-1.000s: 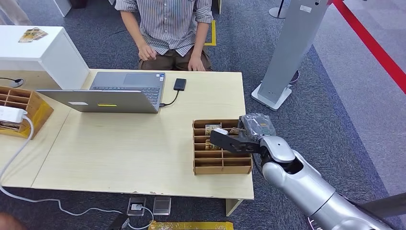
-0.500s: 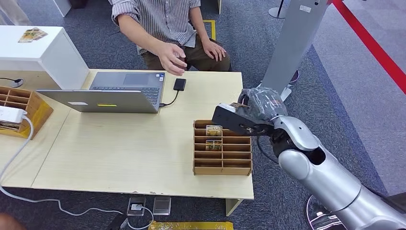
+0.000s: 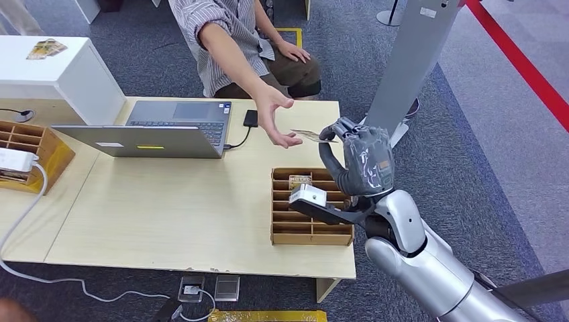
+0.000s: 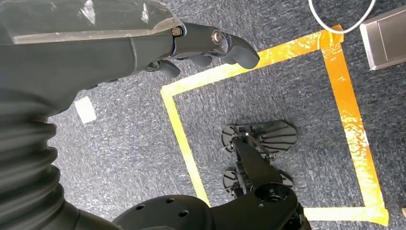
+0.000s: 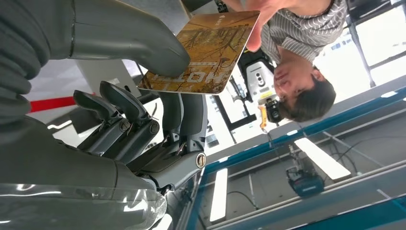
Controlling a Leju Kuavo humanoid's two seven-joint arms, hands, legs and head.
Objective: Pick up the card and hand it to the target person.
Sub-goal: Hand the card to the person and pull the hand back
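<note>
I read the right hand (image 3: 359,161) raised over the table's (image 3: 168,215) right edge, just past the far side of the slotted tray (image 3: 312,231), pinching the card (image 3: 310,135) between thumb and fingers. The card lies roughly flat, long axis pointing out from the fingertips toward the person's open hand (image 3: 276,124), its free end at that palm; contact I cannot confirm. Left hand (image 4: 210,43) hangs low over carpet, fingers curled, empty.
</note>
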